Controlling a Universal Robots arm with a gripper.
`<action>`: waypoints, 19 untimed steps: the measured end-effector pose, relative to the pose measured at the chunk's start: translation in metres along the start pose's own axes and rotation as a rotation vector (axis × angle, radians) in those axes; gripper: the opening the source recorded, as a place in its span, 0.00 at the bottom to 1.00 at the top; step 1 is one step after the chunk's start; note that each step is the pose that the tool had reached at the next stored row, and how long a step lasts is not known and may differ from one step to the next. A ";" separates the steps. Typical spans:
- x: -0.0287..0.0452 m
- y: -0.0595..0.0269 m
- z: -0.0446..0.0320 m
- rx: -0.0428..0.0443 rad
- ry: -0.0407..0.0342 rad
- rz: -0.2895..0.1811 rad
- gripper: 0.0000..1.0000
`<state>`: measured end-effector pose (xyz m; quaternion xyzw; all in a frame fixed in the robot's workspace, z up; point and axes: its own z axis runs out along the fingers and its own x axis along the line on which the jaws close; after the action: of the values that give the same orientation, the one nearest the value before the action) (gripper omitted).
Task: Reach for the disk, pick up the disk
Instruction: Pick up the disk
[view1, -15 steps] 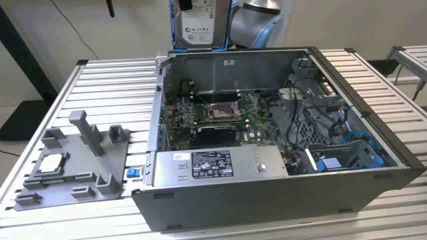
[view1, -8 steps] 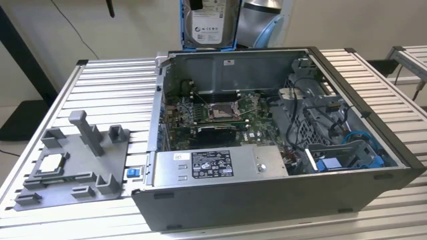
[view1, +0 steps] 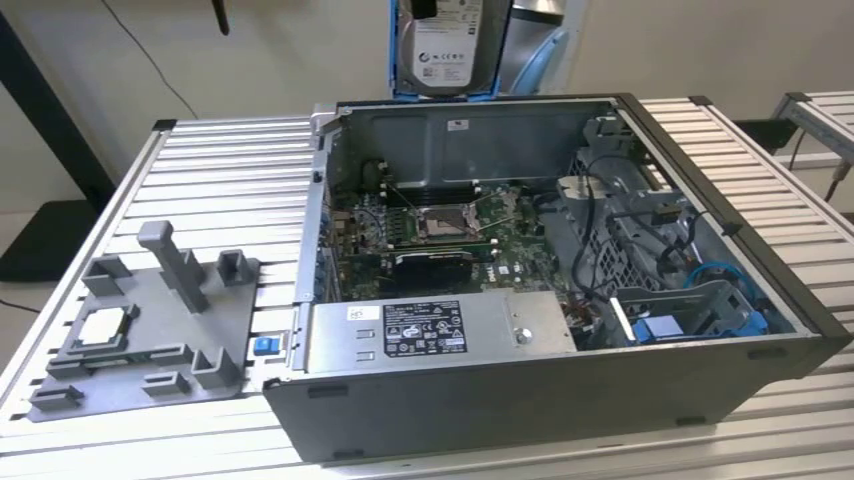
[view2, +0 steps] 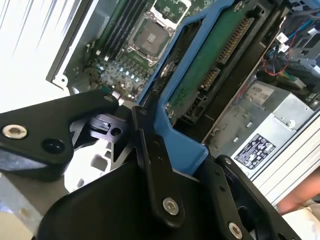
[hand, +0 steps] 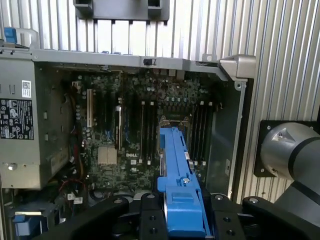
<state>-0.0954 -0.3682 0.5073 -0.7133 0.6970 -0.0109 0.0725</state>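
Note:
The disk (view1: 441, 45) hangs upright above the back wall of the open computer case, its white label facing the exterior view and its blue frame along both sides. In the second wrist view its green circuit-board side (view2: 210, 60) shows inside the blue frame. My gripper (hand: 182, 200) is shut on the disk. Black fingers (view2: 150, 150) clamp the blue frame from both sides in both wrist views. The disk is clear of the case, held over the motherboard.
The open case (view1: 534, 390) lies on a slatted aluminium table (view1: 214, 180), with the motherboard (view1: 441, 225) and power supply (view1: 427, 330) inside. A blue bracket (view1: 714, 310) sits in the bay at the exterior view's right. A grey fixture (view1: 147, 330) holding a small silver chip (view1: 104, 325) lies at the left.

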 end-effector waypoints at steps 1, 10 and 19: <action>0.0001 -0.0030 0.0004 0.0000 0.0000 0.000 0.00; 0.0009 -0.0308 0.0036 -0.0001 0.0000 0.000 0.00; 0.0017 -0.0589 0.0071 0.0000 -0.0001 0.000 0.00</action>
<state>-0.0361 -0.3682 0.5071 -0.7133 0.6970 -0.0109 0.0725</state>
